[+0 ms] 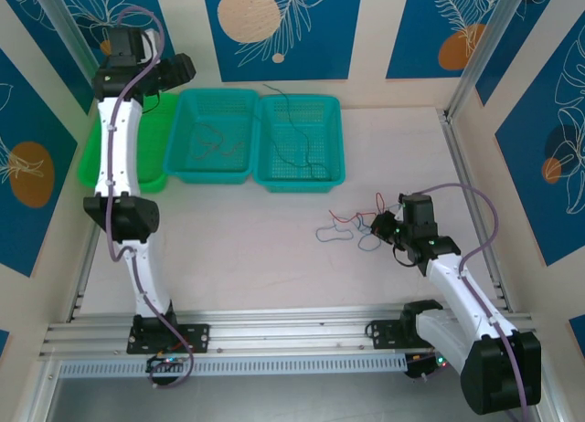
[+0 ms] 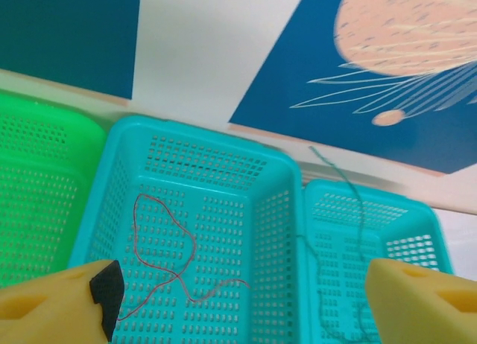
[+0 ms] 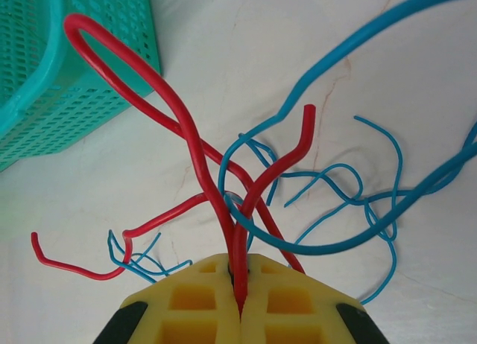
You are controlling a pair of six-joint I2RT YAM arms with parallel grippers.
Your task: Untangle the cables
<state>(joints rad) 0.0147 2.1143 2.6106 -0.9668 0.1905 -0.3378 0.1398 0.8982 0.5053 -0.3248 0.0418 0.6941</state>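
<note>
While in right tool (image 3: 240,278), cables (image 1: 350,226) lengthwise leftward

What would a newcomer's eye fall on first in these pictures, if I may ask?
The knot of red cables and blue cables on the right of the table, with the right gripper shut on the red ones. Then, at the far edge, the teal baskets: one holds a lone red wire, its neighbour a dark green wire, with the left gripper open nearby.
</note>
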